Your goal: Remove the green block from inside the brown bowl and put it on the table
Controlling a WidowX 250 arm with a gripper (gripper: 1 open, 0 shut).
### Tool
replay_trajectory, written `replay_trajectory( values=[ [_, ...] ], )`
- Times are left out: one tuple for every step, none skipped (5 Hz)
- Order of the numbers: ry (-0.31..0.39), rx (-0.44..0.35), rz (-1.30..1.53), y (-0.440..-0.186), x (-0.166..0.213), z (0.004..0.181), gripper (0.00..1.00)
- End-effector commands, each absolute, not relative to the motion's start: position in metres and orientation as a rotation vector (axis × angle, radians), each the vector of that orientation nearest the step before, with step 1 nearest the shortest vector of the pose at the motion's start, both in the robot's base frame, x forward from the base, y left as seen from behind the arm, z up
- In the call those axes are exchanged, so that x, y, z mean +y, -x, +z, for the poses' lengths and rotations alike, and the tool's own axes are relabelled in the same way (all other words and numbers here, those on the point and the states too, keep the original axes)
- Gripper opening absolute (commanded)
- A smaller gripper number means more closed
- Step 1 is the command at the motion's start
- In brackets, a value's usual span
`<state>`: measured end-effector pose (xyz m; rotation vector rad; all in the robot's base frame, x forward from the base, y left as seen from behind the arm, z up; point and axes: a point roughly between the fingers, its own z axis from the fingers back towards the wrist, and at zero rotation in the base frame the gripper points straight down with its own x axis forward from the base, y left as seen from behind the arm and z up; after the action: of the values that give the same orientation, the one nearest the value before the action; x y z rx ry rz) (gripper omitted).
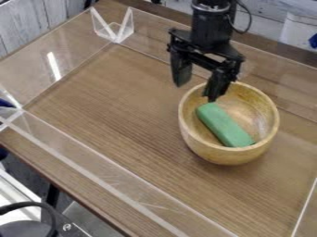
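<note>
The green block lies inside the brown bowl, slanting from upper left to lower right. The bowl stands on the table at the right. My gripper hangs black and pointing down over the bowl's far left rim, just above the block's upper end. Its jaws are open with nothing between them. One fingertip reaches over the rim into the bowl's mouth; the other finger stays outside it.
Low clear acrylic walls run round the table's edges, with a folded clear corner piece at the back left. Bare wood spreads to the left and front of the bowl.
</note>
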<state>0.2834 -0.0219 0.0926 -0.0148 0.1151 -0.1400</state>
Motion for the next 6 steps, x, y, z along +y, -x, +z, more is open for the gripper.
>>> replay_trajectory(
  values=[
    [-0.005,0.09,-0.061,-0.295,-0.027,0.107,1.0],
    [-0.021,0.125,0.024,-0.298,-0.03,0.105,1.0],
    [0.012,0.13,0.042,-0.301,-0.043,0.1,1.0],
    [0.048,0.135,0.048,-0.303,-0.062,0.094,1.0],
    [0.064,0.166,0.112,-0.302,-0.071,0.082,1.0],
    [0.074,0.198,0.168,-0.299,-0.072,0.066,1.0]
  ],
)
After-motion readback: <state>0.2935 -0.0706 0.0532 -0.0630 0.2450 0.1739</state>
